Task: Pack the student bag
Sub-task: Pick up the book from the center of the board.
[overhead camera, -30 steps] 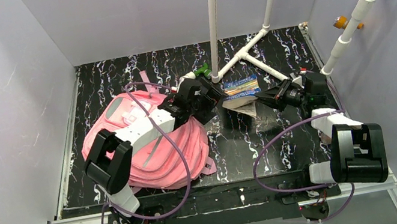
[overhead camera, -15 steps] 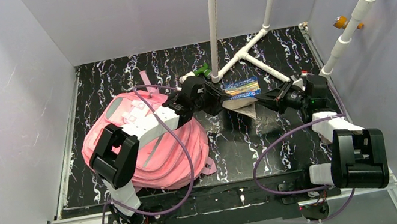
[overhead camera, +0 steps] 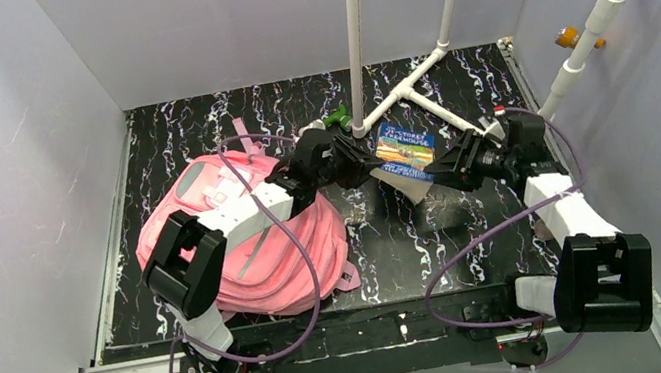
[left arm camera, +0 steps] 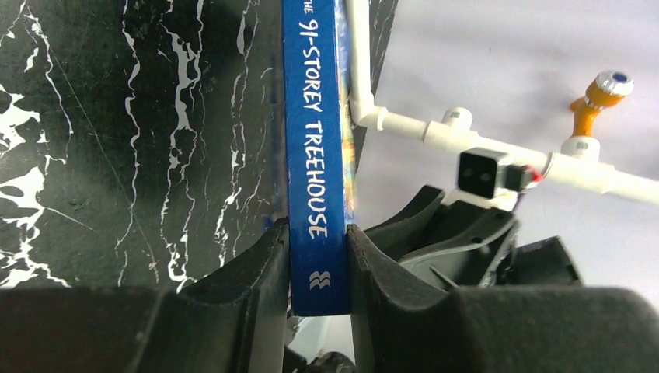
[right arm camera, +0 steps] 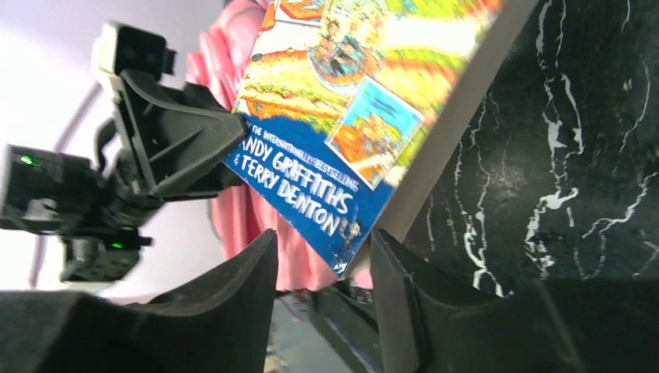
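Observation:
The student bag (overhead camera: pixel 245 246), a soft pink backpack, lies at the left of the black marbled table, with my left arm reaching across it. A paperback with a blue spine (left arm camera: pixel 315 140) hangs tilted above the table's middle (overhead camera: pixel 404 146). My left gripper (left arm camera: pixel 319 264) is shut on the lower end of that spine, seen from above at the book's left edge (overhead camera: pixel 369 168). My right gripper (right arm camera: pixel 322 256) is open around the book's (right arm camera: pixel 365 101) opposite corner: the page edge lies against one finger and the other finger stands apart. From above, the right gripper (overhead camera: pixel 435 167) sits at the book's right.
A white pipe frame (overhead camera: pixel 411 87) stands on the table behind the book, with an upright pipe (overhead camera: pixel 355 40). A green object (overhead camera: pixel 336 120) lies at its foot. Another pipe with an orange valve (overhead camera: pixel 568 36) runs along the right wall. Grey walls enclose three sides.
The book is still held off the table and tilted. My left gripper closed on its spine, and my right gripper opened from its grip on the other side.

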### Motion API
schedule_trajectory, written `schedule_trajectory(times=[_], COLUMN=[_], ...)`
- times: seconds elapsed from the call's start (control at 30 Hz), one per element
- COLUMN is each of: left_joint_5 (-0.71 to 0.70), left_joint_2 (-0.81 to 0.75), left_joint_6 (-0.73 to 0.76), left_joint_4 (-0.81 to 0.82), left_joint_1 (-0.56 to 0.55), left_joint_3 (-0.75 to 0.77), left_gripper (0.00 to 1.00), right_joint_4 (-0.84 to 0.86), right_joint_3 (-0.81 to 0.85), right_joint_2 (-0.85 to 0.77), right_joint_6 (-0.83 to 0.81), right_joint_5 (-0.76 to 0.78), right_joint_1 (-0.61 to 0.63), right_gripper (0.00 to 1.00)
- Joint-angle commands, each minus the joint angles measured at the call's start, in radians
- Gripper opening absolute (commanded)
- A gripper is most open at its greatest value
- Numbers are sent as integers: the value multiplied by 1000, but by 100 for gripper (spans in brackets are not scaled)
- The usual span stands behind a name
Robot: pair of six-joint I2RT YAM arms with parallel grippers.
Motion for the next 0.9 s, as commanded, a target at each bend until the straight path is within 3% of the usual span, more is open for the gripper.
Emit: schedule_trajectory(times=[0.0,0.1,0.23,0.33,0.47,0.7,0.87], left_joint_5=[127,236,309,354,495,753,863], left_joint_2=[-133,-174,-254,-311,-384,-481,-527], left_joint_6=[170,304,527,701,874,1062,1094], left_joint_4=[64,32,-236,-484,-640,-819,-829], left_joint_1=[8,10,15,31,68,116,154], left_joint_3=[-8,13,88,154,158,145,98], left_gripper=[0,0,0,0,0,0,0], right_joint_4=[-383,-478,-582,-628,-631,-592,-303], right_joint_3=[175,261,358,425,479,480,332], right_joint_2=[-17,-12,0,-7,-43,-40,-64], right_joint_6=[-394,-477,-572,-660,-745,-808,-632], right_joint_5=[111,253,413,445,460,144,-152], right_joint_1=[71,182,281,298,321,331,339], right_gripper=[60,73,84,88,98,98,98])
